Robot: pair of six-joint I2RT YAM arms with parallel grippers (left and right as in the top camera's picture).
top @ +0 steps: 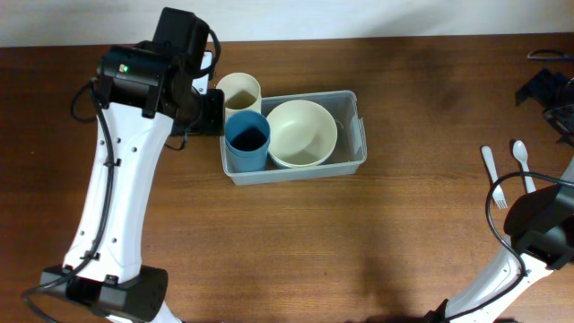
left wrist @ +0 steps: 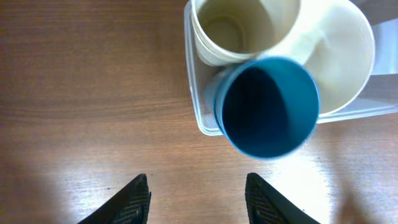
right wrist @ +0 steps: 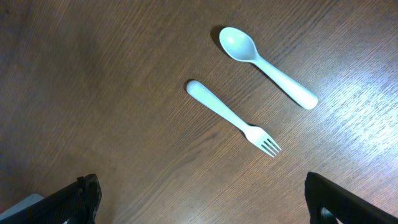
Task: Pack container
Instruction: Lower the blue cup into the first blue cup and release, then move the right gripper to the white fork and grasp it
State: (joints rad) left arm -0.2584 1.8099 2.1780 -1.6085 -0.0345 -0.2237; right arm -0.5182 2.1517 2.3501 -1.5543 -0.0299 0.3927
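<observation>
I see the container (top: 357, 135): clear, rectangular, rounded corners, rimmed, just ahead of left gripper (left wrist: 196, 183), jaws parted, empty; right gripper (right wrist: 200, 190) gapes wide, holding nothing.

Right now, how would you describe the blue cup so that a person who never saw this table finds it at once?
Find the clear plastic container on the wooden table and look in its left end. The blue cup stands there; it is the only blue thing, with a cream cup behind it and a cream bowl beside it.
</observation>
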